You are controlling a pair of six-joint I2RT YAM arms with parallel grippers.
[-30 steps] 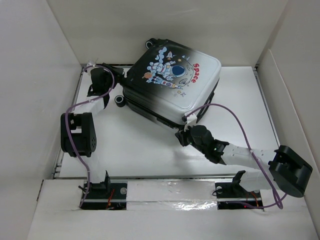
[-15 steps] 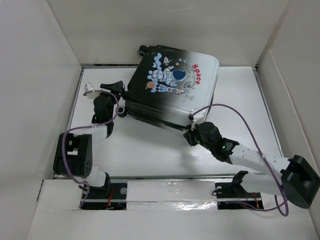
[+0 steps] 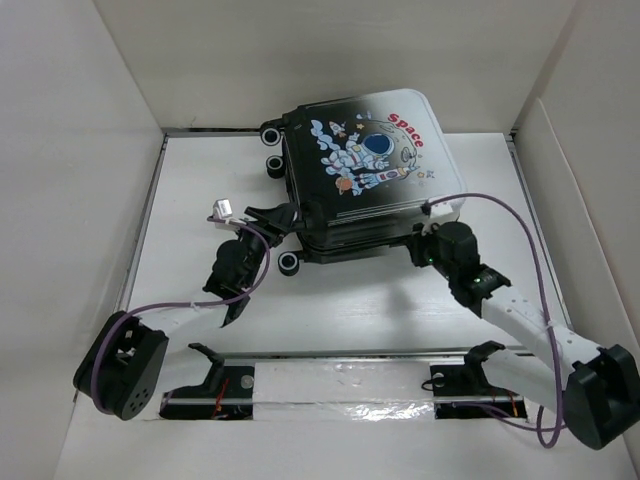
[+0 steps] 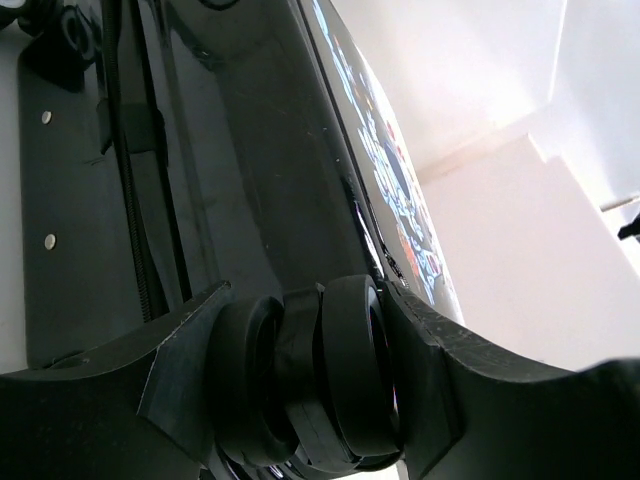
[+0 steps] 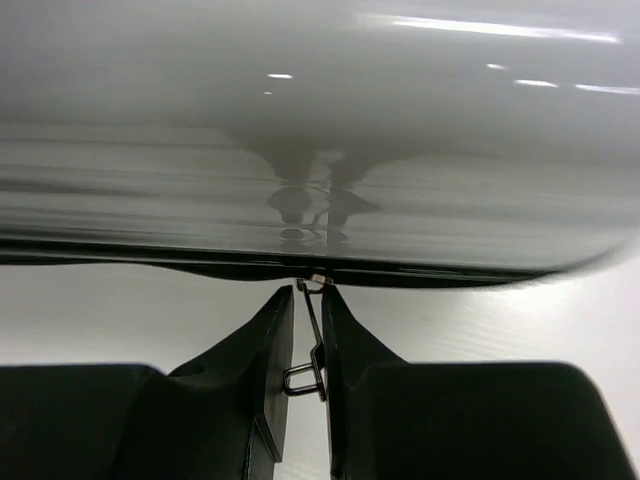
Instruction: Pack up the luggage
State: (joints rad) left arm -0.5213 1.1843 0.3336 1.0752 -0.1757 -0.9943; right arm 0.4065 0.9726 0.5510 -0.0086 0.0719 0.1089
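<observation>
The left gripper [image 4: 308, 330] was seen partly closed, its fingers [image 4: 180, 380] clamped on either side of a black twin wheel [image 4: 345, 370] at the near left corner of the luggage [image 3: 360, 165]. The right gripper [image 5: 306, 300] was drawn almost together. A thin metal zipper pull [image 5: 313, 335], hanging from the seam on the near right side of the luggage, was pinched between its fingers [image 5: 250, 380]. The luggage was found closed and laid flat on the table [image 3: 350, 305], print side up, with its wheeled end turned to the left. One luggage, two grippers and one zipper pull were counted. Three wheels were counted from above along the left end of the luggage. Whether the clamped wheel was one of them could not be told.
</observation>
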